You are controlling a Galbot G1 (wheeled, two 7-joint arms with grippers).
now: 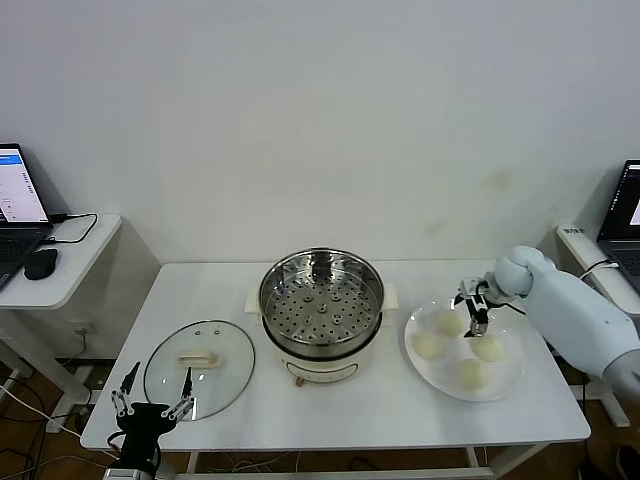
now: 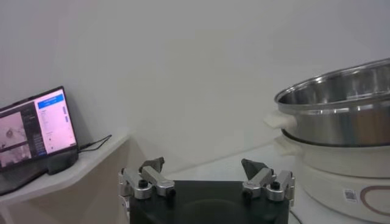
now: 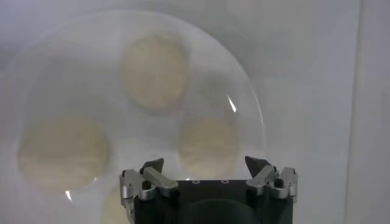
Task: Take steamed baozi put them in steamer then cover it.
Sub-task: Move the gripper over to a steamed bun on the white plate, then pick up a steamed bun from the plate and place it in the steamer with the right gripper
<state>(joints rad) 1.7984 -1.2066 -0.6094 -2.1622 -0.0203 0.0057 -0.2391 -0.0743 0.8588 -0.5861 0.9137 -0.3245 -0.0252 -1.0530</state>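
The four small, round, cream-white steamed baozi (image 1: 450, 322) all lie on a flat white round plate (image 1: 510, 382) on the robot's right side of the table, none yet in the round shiny steel steamer (image 1: 321, 300), whose perforated tray stands bare on its cream-white base at the table's middle. The right gripper (image 1: 474, 311) hovers low over the plate with its jaws spread apart and nothing between them, by the back and right-hand buns. To do this step well, it should probably settle on one bun, centre the jaws on either side of it and close gently, since the soft dough would likely dent or slip under a hard squeeze, and keep clear of the neighbours lying close by. The round clear glass lid with its cream rectangular handle (image 1: 199, 368) lies flat on the table to the steamer's left; the left gripper (image 1: 152, 397) waits near its front edge, jaws apart and empty. The white table (image 1: 350, 420) stands against a plain pale wall, with an open laptop (image 1: 20, 205) and a dark mouse (image 1: 41, 263) on a small side table to the left.
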